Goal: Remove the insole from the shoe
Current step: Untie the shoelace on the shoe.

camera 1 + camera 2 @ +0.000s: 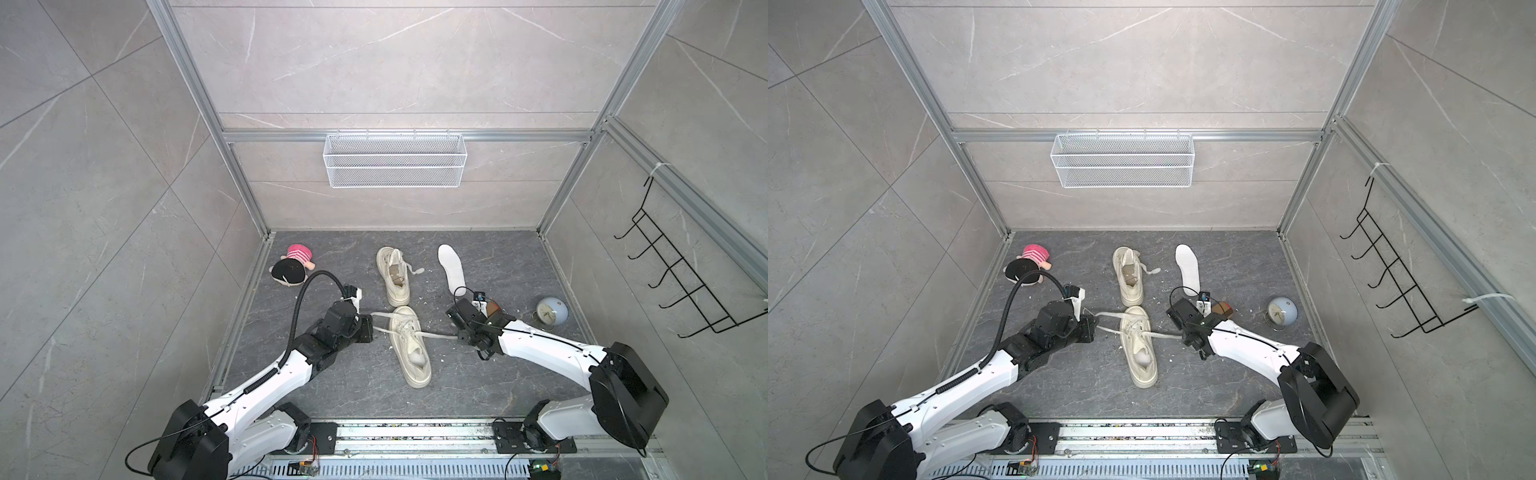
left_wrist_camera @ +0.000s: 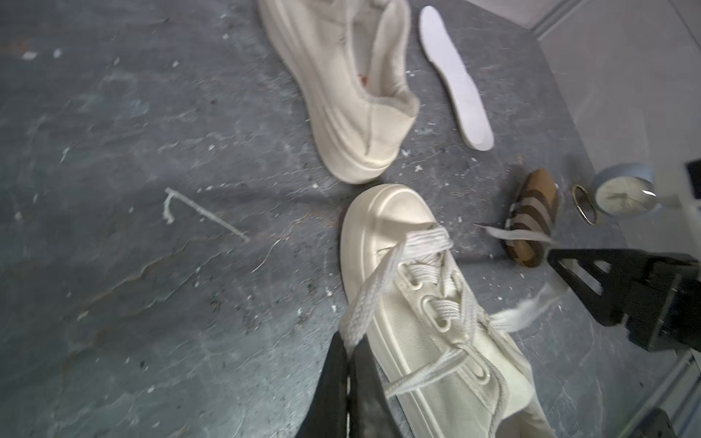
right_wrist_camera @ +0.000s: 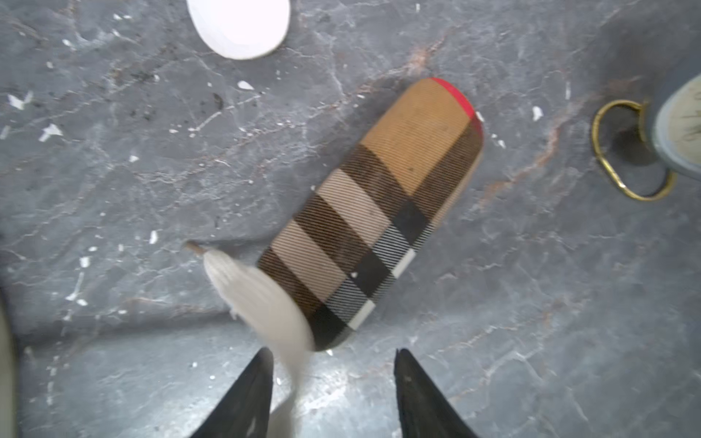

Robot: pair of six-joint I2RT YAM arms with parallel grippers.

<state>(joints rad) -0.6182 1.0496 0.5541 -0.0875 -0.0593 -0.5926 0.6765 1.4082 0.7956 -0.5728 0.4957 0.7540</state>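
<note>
**Holding a lace: near shoe, insole not yet out**

Item: near shoe (image 1: 405, 351), cream canvas on a thick rubber sole. It lay at the middle of the floor (image 1: 332, 374), heel towards the front edge and toe almost touching the heel of the far shoe (image 1: 394, 278).

Task's thing: insole (image 1: 420, 356). It sat inside the near shoe, and only a white patch showed through the heel opening.

Handling, by judgement: light, thin and floppy foam that would bend sooner than slide. It probably clung to the footbed, so the light shoe would tend to lift with it unless pinned. The best hold looked to be the heel end of the insole, the only part exposed.

Left claw (image 2: 351, 339): closed tight on a lace (image 2: 379, 288), drawn towards the left edge of the floor.

Right claw (image 3: 333, 354): jaws apart and gripping nothing. The second lace (image 3: 265, 299) ran loose between them, close to one finger.

Containers:
- Far shoe: the inside looked brownish, with no white lining seen.
- Loose insole (image 1: 451, 266): flat on the floor near the back right corner.
- Wire basket (image 1: 395, 178): hung on the back wall, with nothing seen in it.
- Glasses case (image 3: 379, 212): plaid and closed, contents unknown.

Also on the floor: clock (image 1: 550, 311) by the right edge and doll (image 1: 291, 266) at the back left corner.
</note>
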